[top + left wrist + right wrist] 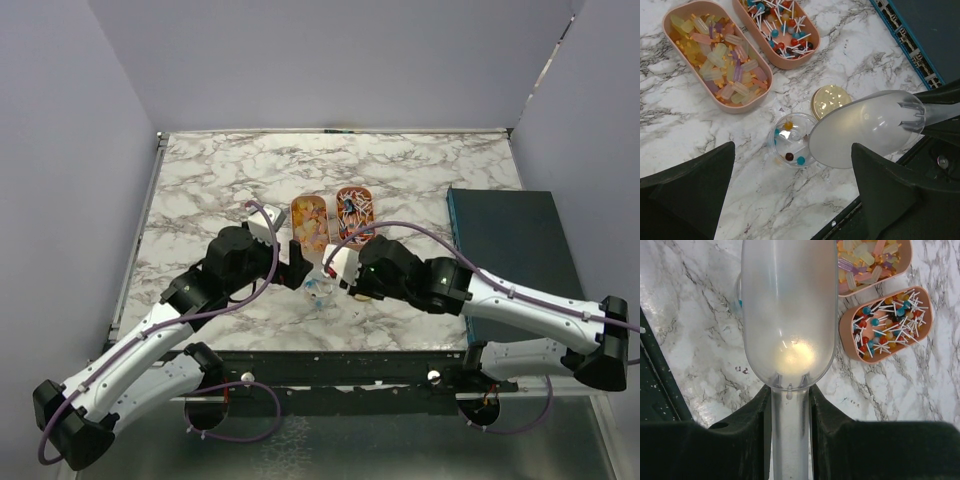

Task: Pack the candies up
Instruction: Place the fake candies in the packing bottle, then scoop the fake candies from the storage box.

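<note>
The candies fill two oval trays: pastel yellow-orange ones (715, 60) in the left tray (309, 222), and red, blue and white stick ones (782, 30) in the right tray (354, 210). A small clear jar (790, 141) on the marble holds a few candy balls. A gold lid (830, 100) lies beside it. My right gripper (788, 405) is shut on the handle of a clear scoop (788, 310), whose bowl hangs over the jar's edge (865, 130). My left gripper (795, 200) is open and empty, just short of the jar.
A dark flat case with a teal edge (510, 250) lies at the table's right side. The table's black front rail (880, 215) runs close in front of the jar. Grey walls enclose the marble top (220, 170).
</note>
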### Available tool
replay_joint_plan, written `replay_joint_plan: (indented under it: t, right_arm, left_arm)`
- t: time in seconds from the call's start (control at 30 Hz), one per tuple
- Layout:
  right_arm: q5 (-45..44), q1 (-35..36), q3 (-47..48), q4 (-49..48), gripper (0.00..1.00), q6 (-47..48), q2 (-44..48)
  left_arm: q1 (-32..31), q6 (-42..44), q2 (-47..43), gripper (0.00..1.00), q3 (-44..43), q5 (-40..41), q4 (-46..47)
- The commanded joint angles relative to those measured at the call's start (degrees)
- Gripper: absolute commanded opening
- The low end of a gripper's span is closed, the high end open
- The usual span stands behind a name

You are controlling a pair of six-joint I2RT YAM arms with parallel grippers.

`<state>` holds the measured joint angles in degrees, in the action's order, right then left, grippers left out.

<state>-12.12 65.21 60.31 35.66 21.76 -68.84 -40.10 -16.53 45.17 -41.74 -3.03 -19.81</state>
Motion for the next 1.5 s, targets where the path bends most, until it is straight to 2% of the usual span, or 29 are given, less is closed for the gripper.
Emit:
replay_joint_plan:
  t: [0.0,0.67,0.93,1.1,1.3,1.47]
  right_arm:
    - [3.4,0.4,-2.0,-5.9,0.01,1.3,4.8]
    - [14.0,0.4,-12.5,-21.0,0.00,4.6,22.4]
    - [12.4,0.4,-12.6,-20.0,0.00,3.8,21.2]
    - [6.5,0.3,-11.7,-16.3,0.00,3.4,17.5]
    - [4.0,-0.4,-12.9,-15.9,0.00,1.4,16.3]
    - [2.4,-1.7,-11.6,-14.3,0.01,-1.0,13.5]
  left_arm:
    - [0.2,0.7,1.0,0.99,0.5,-2.5,1.1]
    - [0.2,0.9,3.4,0.99,0.3,-2.0,0.4]
    - [0.2,1.0,3.5,0.99,0.2,-2.1,0.4]
    - [0.2,1.0,2.6,0.99,0.2,-0.5,0.5]
    - [0.2,0.8,0.7,0.99,0.2,2.5,0.3]
    - [0.3,0.3,-2.4,0.99,0.3,9.1,0.2]
